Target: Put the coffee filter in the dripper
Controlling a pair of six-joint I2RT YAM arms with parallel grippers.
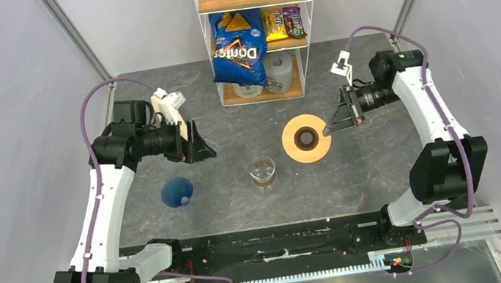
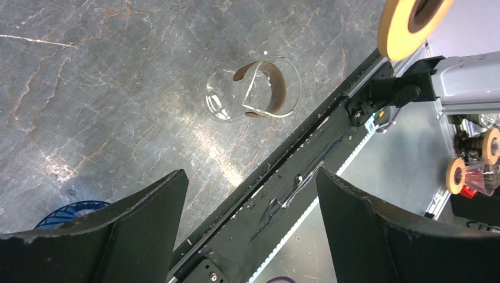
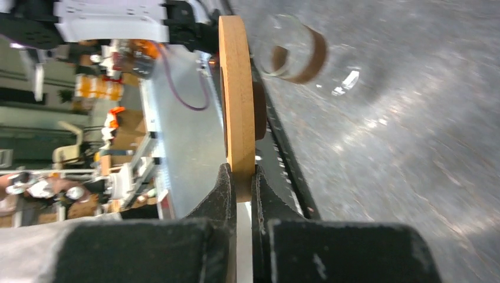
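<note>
Right gripper [image 3: 239, 177]: 2 fingers pressed onto the rim of the tan ring [image 1: 291, 143], right of centre. Left gripper [image 1: 207, 153]: fingers spread wide, holding nothing, above the table's left half. Dripper [image 1: 177, 192] stands on the table near the left gripper. Glass carafe [image 1: 262, 171] sits between dripper and ring.

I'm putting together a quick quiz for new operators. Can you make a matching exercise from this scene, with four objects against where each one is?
Things:
1. tan ring
2. blue dripper
3. glass carafe
4. Doritos bag

Places:
A. in the shelf rack
B. on the table, left side
C. rim pinched by the right end effector
D. on the table, centre

Pairs: 1-C, 2-B, 3-D, 4-A
</note>
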